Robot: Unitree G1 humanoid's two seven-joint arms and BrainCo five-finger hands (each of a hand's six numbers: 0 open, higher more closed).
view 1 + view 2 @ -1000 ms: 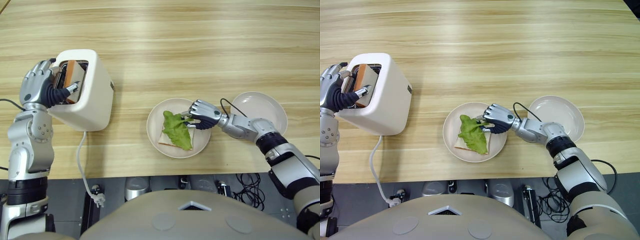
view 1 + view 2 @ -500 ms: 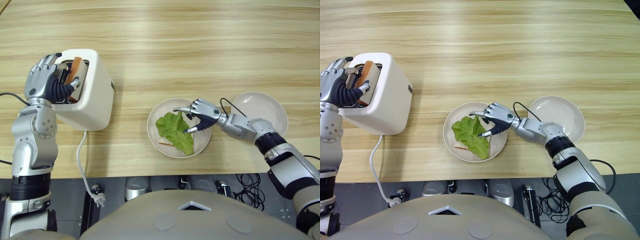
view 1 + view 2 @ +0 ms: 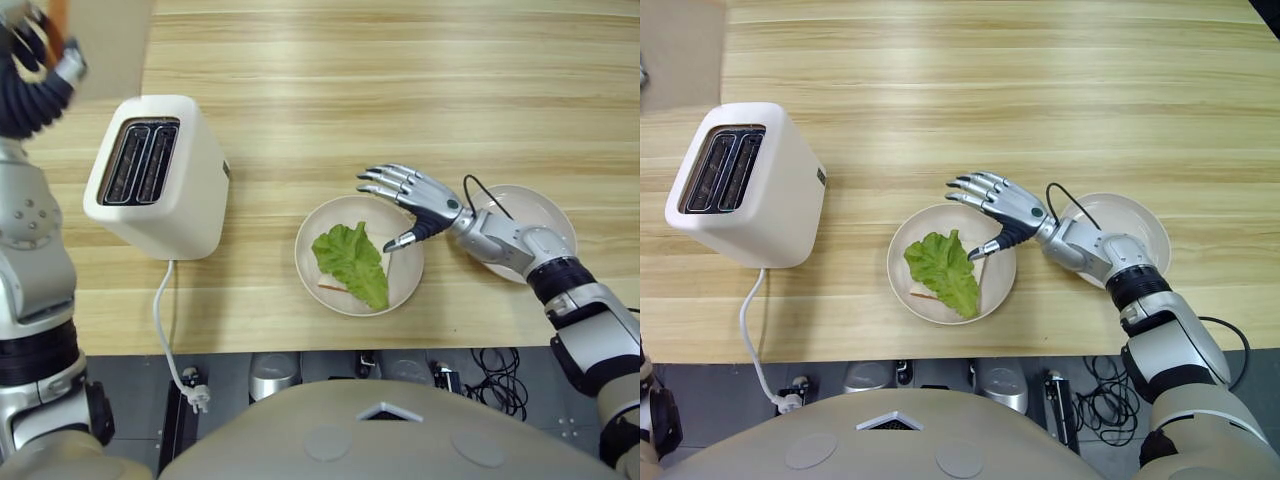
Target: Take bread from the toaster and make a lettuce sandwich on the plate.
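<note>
The white toaster (image 3: 190,180) stands at the left with both slots empty. High at the far left, my left hand (image 3: 35,65) is shut on a bread slice (image 3: 110,40), which is lifted well above the toaster. On the round plate (image 3: 408,285) a green lettuce leaf (image 3: 350,260) lies over another bread slice (image 3: 328,288), of which a white corner at the right and an edge at the lower left peek out. My right hand (image 3: 408,195) hovers open over the plate's right rim, fingers spread and apart from the lettuce.
A second, empty plate (image 3: 550,215) lies at the right, partly under my right forearm. The toaster's cord runs down to a plug (image 3: 196,399) past the table's front edge. Bare wooden tabletop (image 3: 400,80) stretches behind the plates.
My left hand has pulled the bread slice out of the toaster and raised it up to the left. My right hand let go of the lettuce, opened and lifted away.
</note>
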